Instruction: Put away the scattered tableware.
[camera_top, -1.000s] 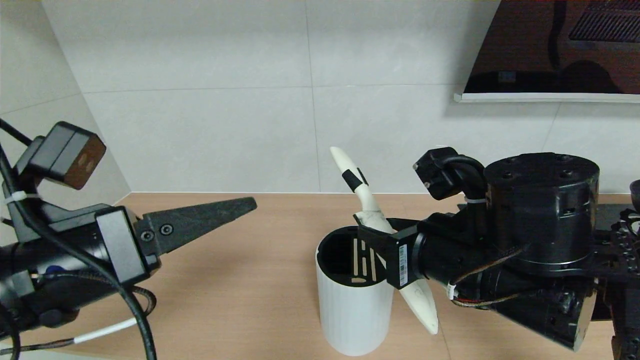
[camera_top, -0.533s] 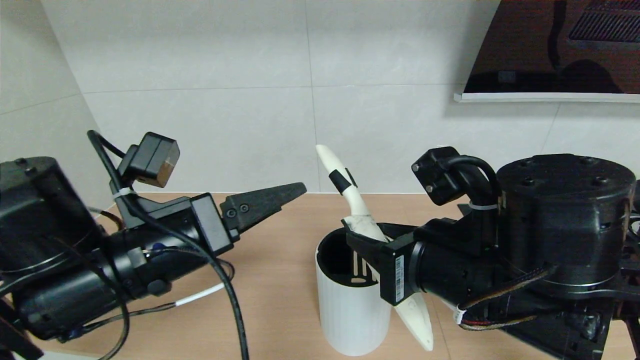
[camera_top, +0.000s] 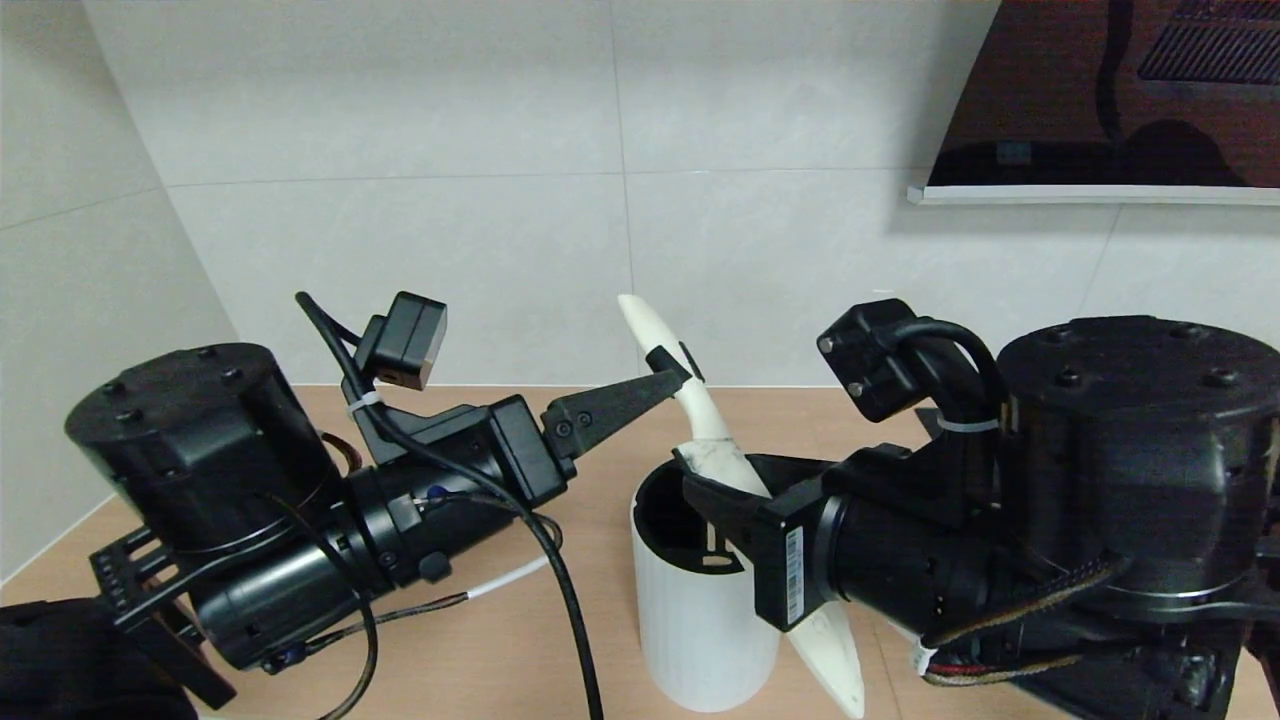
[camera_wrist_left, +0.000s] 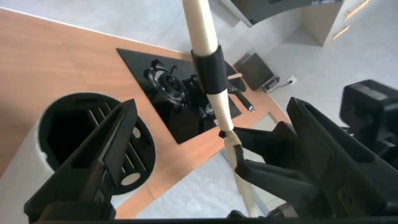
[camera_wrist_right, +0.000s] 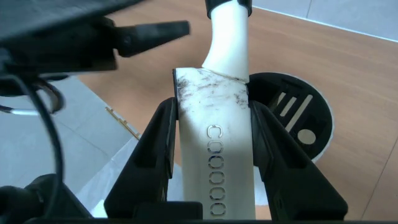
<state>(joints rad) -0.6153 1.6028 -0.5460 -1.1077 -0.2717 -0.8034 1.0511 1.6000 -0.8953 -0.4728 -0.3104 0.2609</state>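
Spatula held over the holder, apparently mid-handover between the arms.

Head view: the right end effector (camera_top: 725, 490) grips the white spatula (camera_top: 700, 410), tilted above the white holder (camera_top: 700, 620) on the tabletop (camera_top: 470, 670). Left wrist view: the left end effector (camera_wrist_left: 214, 109) is spread open around the handle's black band (camera_wrist_left: 210, 70). Right wrist view: the blade sits clamped. Next, probably, the left must close before the right releases.

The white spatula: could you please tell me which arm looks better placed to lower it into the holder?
Probably left. The left gripper, open, sits either side of the upper handle of the spatula, above the holder. The right gripper clamps the spatula mid-body, with the blade hanging outside the holder.
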